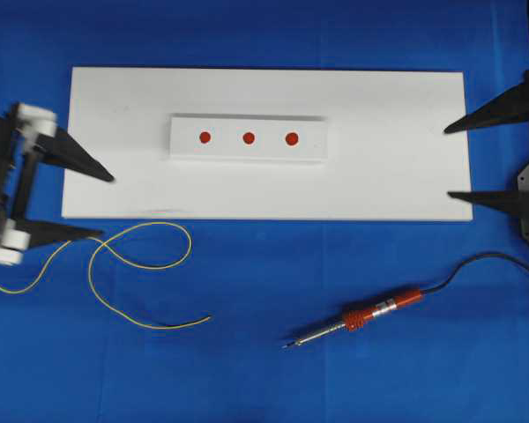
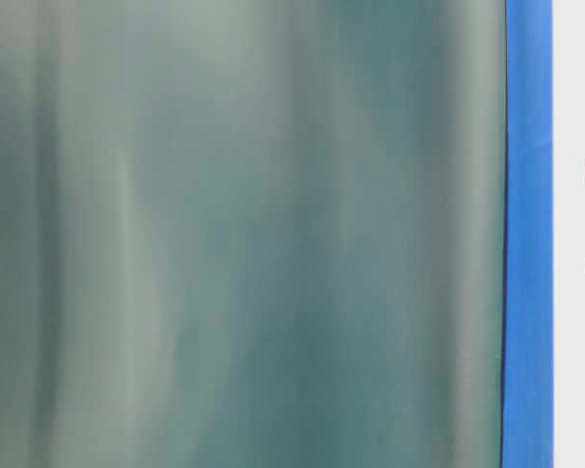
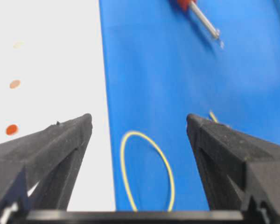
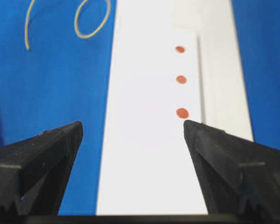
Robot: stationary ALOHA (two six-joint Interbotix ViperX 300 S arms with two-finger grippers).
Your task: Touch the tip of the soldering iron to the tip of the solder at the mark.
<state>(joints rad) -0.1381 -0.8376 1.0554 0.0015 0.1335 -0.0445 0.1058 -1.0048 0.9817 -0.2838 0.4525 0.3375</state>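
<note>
I am holding both my left gripper and right gripper wide and empty while the soldering iron and solder are lying on the blue mat below the white board's front edge. That thin wire is likely slipping from a careless pinch.

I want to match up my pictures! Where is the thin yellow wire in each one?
Overhead: the thin yellow solder wire curls on the blue cloth at lower left, below the white board.
Table-level: not in it.
Left wrist: a yellow loop at bottom centre.
Right wrist: curls in the top left corner.
Shared landmark: the row of three red dots shows in all four views.
</note>
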